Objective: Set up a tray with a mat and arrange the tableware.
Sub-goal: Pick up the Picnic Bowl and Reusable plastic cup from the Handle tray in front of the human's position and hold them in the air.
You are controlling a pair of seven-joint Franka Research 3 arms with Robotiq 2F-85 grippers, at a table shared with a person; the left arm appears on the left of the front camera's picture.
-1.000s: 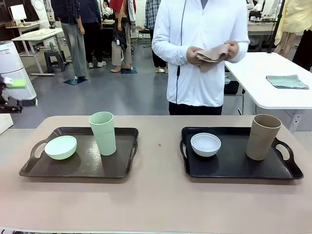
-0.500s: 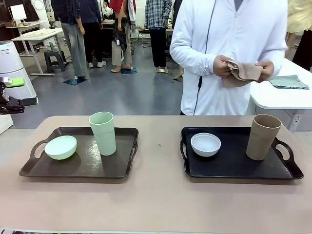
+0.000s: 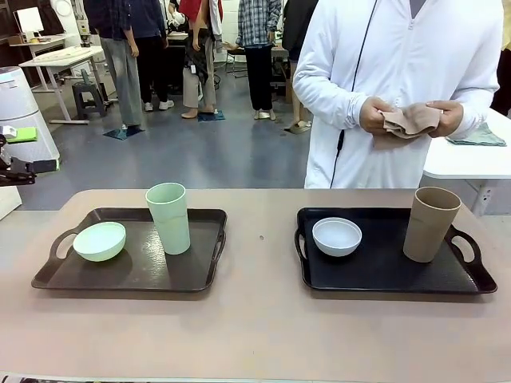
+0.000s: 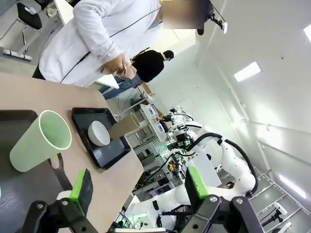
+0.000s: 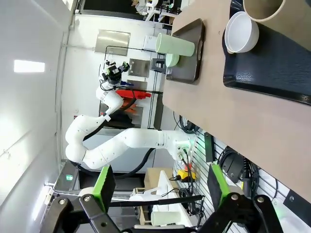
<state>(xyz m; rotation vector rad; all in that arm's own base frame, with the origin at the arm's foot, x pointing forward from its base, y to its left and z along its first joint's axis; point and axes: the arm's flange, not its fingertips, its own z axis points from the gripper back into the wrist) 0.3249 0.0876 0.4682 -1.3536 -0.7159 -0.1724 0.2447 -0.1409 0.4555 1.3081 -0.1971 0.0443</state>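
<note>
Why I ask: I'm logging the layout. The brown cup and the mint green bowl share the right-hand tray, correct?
Not quite. In the front view the brown cup shares the right-hand tray with the pale blue-grey bowl; the mint green bowl sits on the left tray.

The front camera sits at the near edge of the table (image 3: 263, 343), facing across to the person (image 3: 383, 88) at the far edge, with the dark brown tray (image 3: 128, 275) and the black tray (image 3: 383, 275) close and whole. The left wrist camera, rolled, hangs off the left end and looks past the mint green cup (image 4: 36, 143) toward the black tray. The right wrist camera, turned sideways beyond the right end, looks back across both trays. All three share the table and trays.
</note>
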